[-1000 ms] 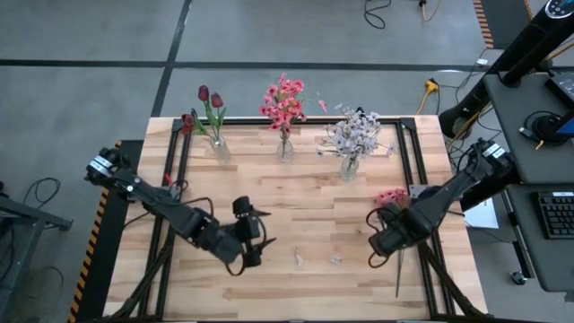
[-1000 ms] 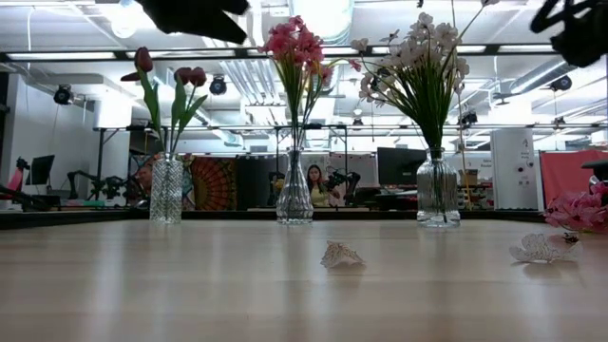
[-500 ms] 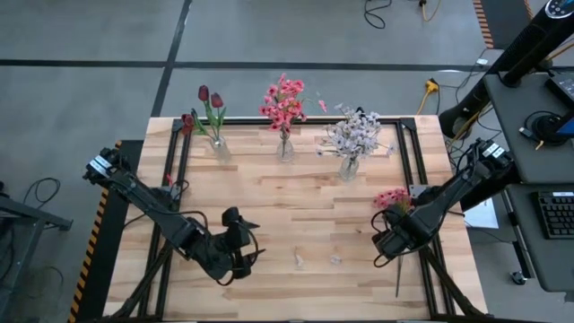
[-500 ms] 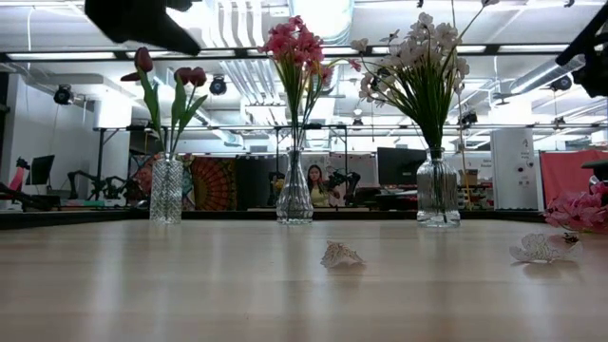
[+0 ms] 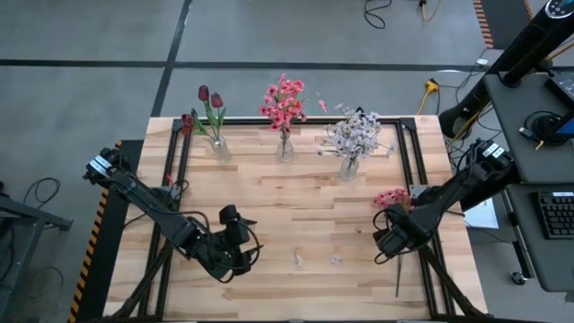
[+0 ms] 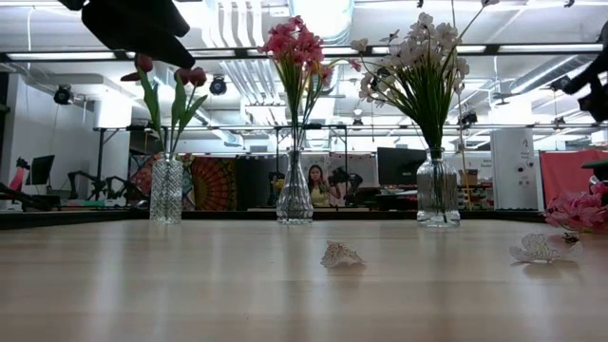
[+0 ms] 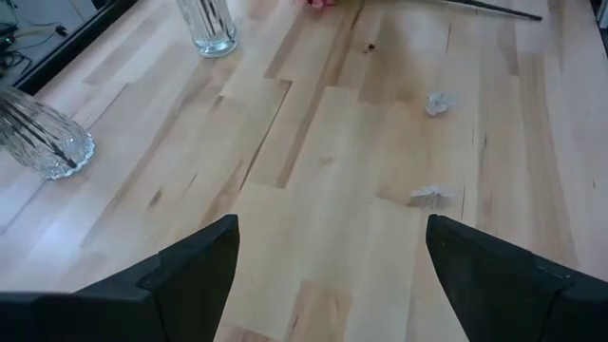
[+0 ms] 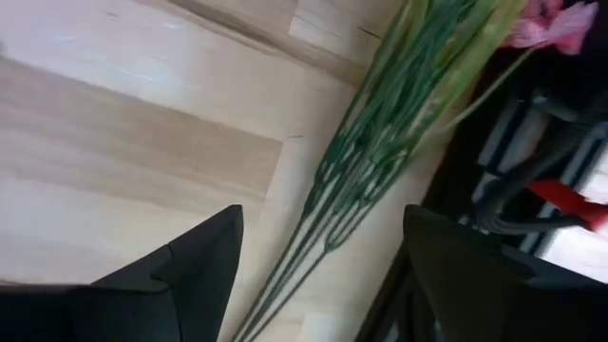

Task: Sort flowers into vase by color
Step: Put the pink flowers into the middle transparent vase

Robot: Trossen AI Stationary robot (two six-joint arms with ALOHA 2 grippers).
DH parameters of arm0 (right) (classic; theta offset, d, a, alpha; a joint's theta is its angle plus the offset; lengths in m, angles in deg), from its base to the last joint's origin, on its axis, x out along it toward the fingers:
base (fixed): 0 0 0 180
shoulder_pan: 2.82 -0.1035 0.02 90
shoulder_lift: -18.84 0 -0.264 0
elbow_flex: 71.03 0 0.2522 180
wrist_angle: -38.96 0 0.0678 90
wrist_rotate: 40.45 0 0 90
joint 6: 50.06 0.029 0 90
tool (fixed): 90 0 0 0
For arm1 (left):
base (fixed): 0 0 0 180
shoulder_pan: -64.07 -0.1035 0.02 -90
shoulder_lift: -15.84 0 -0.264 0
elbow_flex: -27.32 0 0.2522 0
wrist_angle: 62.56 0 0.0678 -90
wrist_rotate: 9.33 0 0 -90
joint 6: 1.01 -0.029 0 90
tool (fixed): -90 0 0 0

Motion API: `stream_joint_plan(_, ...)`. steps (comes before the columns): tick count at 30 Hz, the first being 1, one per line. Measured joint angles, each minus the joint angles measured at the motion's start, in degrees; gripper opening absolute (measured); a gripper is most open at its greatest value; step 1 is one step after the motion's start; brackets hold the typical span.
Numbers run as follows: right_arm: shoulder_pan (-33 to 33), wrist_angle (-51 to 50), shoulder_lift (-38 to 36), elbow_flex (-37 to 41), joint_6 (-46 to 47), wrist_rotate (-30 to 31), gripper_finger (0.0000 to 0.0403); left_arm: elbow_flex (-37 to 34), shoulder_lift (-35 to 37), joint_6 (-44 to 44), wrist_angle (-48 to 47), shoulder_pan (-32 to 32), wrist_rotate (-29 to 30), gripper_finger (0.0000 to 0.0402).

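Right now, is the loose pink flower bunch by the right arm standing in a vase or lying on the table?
Lying on the table: the pink flower bunch rests flat on the wooden table, outside all three glass vases.

From my console the light is even and bright; long ceiling tube lights (image 6: 57, 55) glare across the low view's top. The pale wooden tabletop (image 5: 305, 224) shows soft shadows. The bundled green stems (image 8: 380, 152) look blurred up close.

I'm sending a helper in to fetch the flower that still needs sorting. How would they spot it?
Go to the wooden table and its right edge, by the right gripper. The loose pink flower lies flat there, long green stem trailing; every other stemmed flower stands in a glass vase at the far edge.
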Motion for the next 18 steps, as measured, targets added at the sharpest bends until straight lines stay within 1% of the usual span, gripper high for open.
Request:
stream_joint_plan(4, 0.0, 3.65, 0.0, 2.98, 1.18, -0.22, 0.0269, -0.14, 0.0, -0.05, 0.0, 0.0, 0.71, 0.0319)
stream_joint_plan(7, 0.0, 7.2, 0.0, 5.45, 1.24, -1.51, 0.026, -0.45, 0.0, -0.05, -0.04, 0.0, 1.45, 0.0319)
stream_joint_plan(13, 0.02, 12.87, -0.25, 9.38, 2.33, -1.6, 0.0242, -0.74, 0.0, -0.05, -0.07, -0.01, 2.41, 0.0319)
stream_joint_plan(18, 0.02, 14.56, -0.28, 10.36, 2.81, -1.4, 0.0209, -0.74, 0.0, -0.88, -0.04, -0.2, 2.49, 0.0319)
